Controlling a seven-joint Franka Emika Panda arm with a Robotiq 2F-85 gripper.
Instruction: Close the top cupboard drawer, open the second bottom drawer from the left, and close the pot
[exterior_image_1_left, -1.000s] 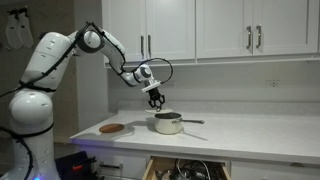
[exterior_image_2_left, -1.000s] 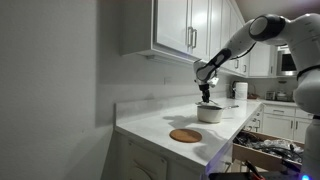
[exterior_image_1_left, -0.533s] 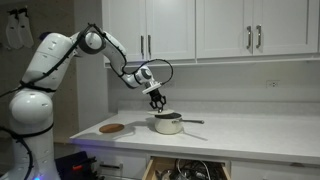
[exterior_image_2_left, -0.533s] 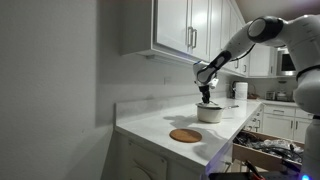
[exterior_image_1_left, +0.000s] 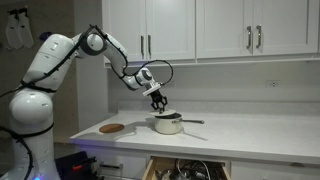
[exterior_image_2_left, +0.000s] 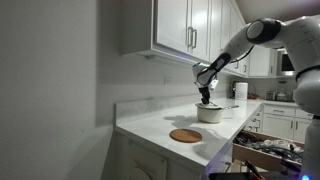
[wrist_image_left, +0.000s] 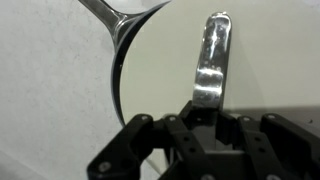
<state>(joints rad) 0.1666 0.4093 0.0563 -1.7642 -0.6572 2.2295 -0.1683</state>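
The pot (exterior_image_1_left: 167, 124) (exterior_image_2_left: 210, 113) is a small cream saucepan on the white counter, its thin handle pointing away from the arm. My gripper (exterior_image_1_left: 158, 103) (exterior_image_2_left: 205, 99) hangs directly over it, pointing down. In the wrist view my gripper (wrist_image_left: 205, 112) is shut on the lid's shiny metal grip (wrist_image_left: 211, 55), with a round dark rim (wrist_image_left: 117, 70) curving below. I cannot tell whether the lid touches the pot. A drawer (exterior_image_1_left: 186, 168) (exterior_image_2_left: 266, 152) just under the counter stands pulled out, with utensils inside. The top cupboard doors (exterior_image_1_left: 170, 28) (exterior_image_2_left: 182, 28) look shut.
A flat brown round disc (exterior_image_1_left: 112, 128) (exterior_image_2_left: 185, 135) lies on the counter (exterior_image_1_left: 250, 132) near its end. The white robot base (exterior_image_1_left: 45, 168) stands beside that end. A white roll (exterior_image_2_left: 241, 90) stands at the counter's back.
The gripper has shifted slightly sideways and down over the pot. It stays shut.
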